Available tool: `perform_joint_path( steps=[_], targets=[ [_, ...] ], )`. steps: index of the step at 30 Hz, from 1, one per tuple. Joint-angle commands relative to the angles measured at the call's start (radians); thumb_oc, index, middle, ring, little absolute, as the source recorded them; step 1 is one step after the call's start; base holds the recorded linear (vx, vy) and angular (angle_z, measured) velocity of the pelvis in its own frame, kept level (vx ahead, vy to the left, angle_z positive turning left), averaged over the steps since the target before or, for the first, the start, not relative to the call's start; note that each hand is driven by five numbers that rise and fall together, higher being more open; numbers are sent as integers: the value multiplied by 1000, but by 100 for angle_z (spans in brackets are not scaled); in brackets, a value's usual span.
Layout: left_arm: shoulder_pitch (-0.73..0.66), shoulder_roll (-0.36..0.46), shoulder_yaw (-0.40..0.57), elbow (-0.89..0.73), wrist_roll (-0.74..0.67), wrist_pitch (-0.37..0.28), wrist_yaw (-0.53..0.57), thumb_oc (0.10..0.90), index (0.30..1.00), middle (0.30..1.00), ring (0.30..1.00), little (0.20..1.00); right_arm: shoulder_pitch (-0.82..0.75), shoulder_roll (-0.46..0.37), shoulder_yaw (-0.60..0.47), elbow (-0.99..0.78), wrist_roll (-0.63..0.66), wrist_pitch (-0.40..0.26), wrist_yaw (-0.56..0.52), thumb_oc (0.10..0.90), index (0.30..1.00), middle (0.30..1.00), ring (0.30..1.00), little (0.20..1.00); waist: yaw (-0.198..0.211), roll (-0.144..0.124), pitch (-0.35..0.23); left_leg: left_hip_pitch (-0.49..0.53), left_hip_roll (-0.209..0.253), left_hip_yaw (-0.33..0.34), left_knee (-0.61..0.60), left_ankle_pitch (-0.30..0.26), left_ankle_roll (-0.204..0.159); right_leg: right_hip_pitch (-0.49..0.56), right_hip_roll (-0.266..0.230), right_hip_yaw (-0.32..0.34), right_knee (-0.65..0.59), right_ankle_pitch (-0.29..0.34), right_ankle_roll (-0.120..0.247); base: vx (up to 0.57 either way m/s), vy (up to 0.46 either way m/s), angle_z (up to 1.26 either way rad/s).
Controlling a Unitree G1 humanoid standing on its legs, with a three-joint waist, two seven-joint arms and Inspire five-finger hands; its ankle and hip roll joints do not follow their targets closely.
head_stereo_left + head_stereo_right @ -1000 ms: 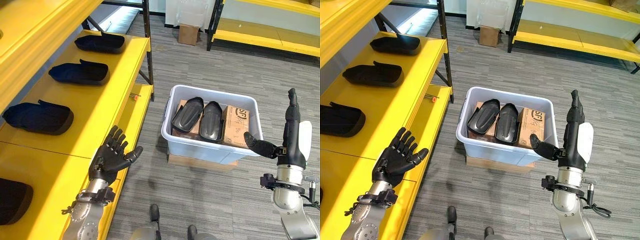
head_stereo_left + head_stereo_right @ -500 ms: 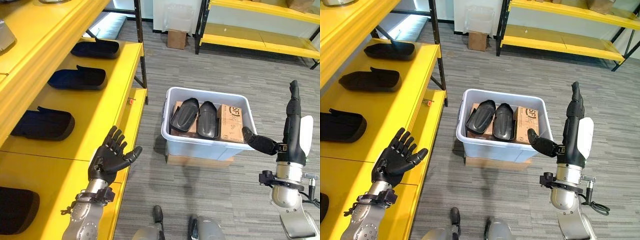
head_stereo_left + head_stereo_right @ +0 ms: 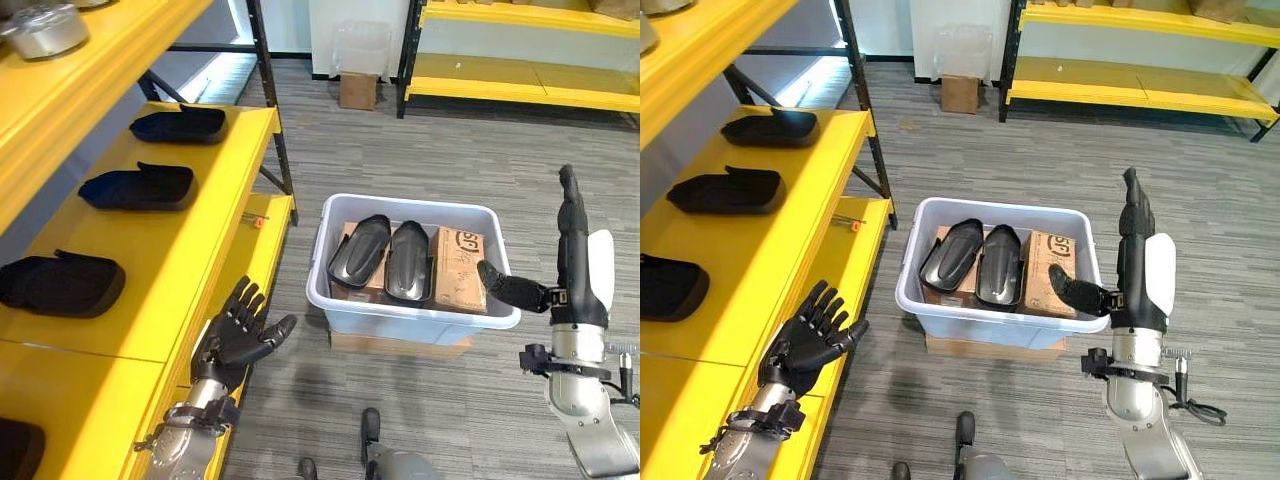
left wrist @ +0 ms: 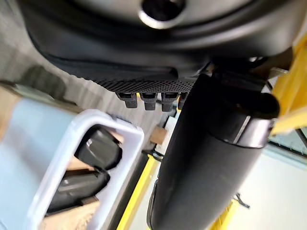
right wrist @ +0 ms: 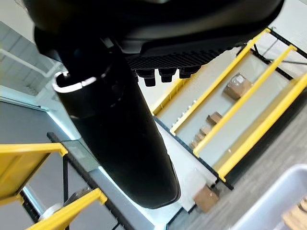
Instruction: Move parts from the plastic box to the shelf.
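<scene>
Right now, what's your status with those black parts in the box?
Both hands open, holding nothing: left hand by the yellow shelf, right hand raised beside the plastic box. Two black parts lie in the box. Nothing in the way.

Room brightly and evenly lit from above, soft shadow cast under the plastic box [image 3: 412, 300], wrist views blurred up close.

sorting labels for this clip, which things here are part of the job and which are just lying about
Job: plastic box, two black parts in it, yellow shelf holding parts, left hand, right hand.
Lying about: cardboard box by the far wall, far yellow rack.
</scene>
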Motion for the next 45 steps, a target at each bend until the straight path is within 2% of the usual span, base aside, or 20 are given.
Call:
perform_joint_path(
  steps=[1,10,16,20,23,24,25,27,28,30,31,33,39,45],
  targets=[
    [-48,32,21,-84,-16,-123,-9,900,1000,1000,1000,1000,-89,-49,-14,-29,23,-54,-35,900,1000,1000,1000,1000,17,-18,-84,9,22,63,-43,-5,-14,58,-74,10,-3,-89,120,17,-63,-6],
    [-52,31,22,-88,-28,-122,0,900,1000,1000,1000,1000,-119,-59,17,-31,17,-31,-35,900,1000,1000,1000,1000,32,-2,-72,-16,48,102,-43,24,-33,83,-63,1,-3,-119,106,43,-40,-6],
    [-107,38,-22,-86,-21,-155,7,900,1000,1000,1000,1000,-185,-63,79,-13,-1,-28,-48,900,1000,1000,1000,1000,24,12,-47,-52,60,102,-43,44,-42,49,-55,8,-3,-122,89,-21,-90,-2],
    [-120,36,-36,-91,-18,-161,11,900,1000,1000,1000,1000,-185,-71,93,-10,-2,-26,-28,900,1000,1000,1000,1000,17,16,-48,-39,58,104,-43,56,-46,51,-50,12,-3,-128,79,27,-110,2],
    [-129,31,-38,-83,-20,-171,19,900,1000,1000,1000,1000,-182,-74,98,4,10,-38,-5,900,1000,1000,1000,1000,7,17,-48,-31,56,127,43,68,-49,64,-47,0,-3,-135,58,35,-117,1],
    [-135,30,-39,-80,-20,-173,23,900,1000,1000,1000,1000,-179,-72,98,6,5,-43,0,900,1000,1000,1000,1000,4,14,-45,-46,63,135,102,85,-52,68,-45,-7,-3,-136,48,16,-219,7],
    [-146,25,-39,-75,-21,-166,22,900,1000,1000,1000,1000,-176,-70,103,5,-11,-39,-4,900,1000,1000,1000,1000,0,6,-37,-66,72,153,218,102,-56,76,-44,-17,-3,-133,35,27,-243,14],
    [-158,16,-38,-60,-22,-155,23,900,1000,1000,1000,1000,-184,-59,119,21,-25,-42,-12,900,1000,1000,1000,1000,3,1,-20,-115,76,128,317,101,-54,91,-33,-6,-3,-128,26,61,-201,35],
    [-160,14,-35,-57,-16,-150,20,900,1000,1000,1000,1000,-193,-49,132,29,-31,-41,-17,900,1000,1000,1000,1000,9,-5,-14,-138,68,109,322,103,-44,92,-31,10,2,-126,25,103,-93,38],
    [-167,9,-37,-64,0,-145,5,900,1000,1000,1000,1000,-213,-40,151,29,-16,-15,-10,900,1000,1000,1000,1000,13,-7,-5,-165,95,129,198,127,-51,117,-33,30,0,-141,37,255,181,-9],
    [-175,4,-69,-54,-22,-163,31,900,1000,1000,1000,1000,-197,-74,141,23,3,-11,11,900,1000,1000,1000,1000,23,-13,19,-260,177,105,46,256,-94,194,-63,77,-3,-176,43,368,412,-4],
    [-172,1,-69,-48,-26,-173,29,900,1000,1000,1000,1000,-203,-82,142,24,19,-19,25,900,1000,1000,1000,1000,27,-13,18,-259,174,77,35,248,-91,192,-70,90,-3,-176,41,213,262,-27],
    [-156,-7,-72,-49,-45,-169,-12,900,1000,1000,1000,1000,-155,-103,104,10,42,-30,46,900,1000,1000,1000,1000,4,5,-1,-157,158,86,-24,215,-91,205,-58,88,-1,-183,44,132,141,-74],
    [-151,-5,-64,-62,-44,-155,-18,900,1000,1000,1000,1000,-103,-91,70,-8,48,-28,76,900,1000,1000,1000,1000,-2,-5,-26,-111,126,67,-34,163,-78,214,-51,94,4,-186,47,104,63,-1]
  ],
)
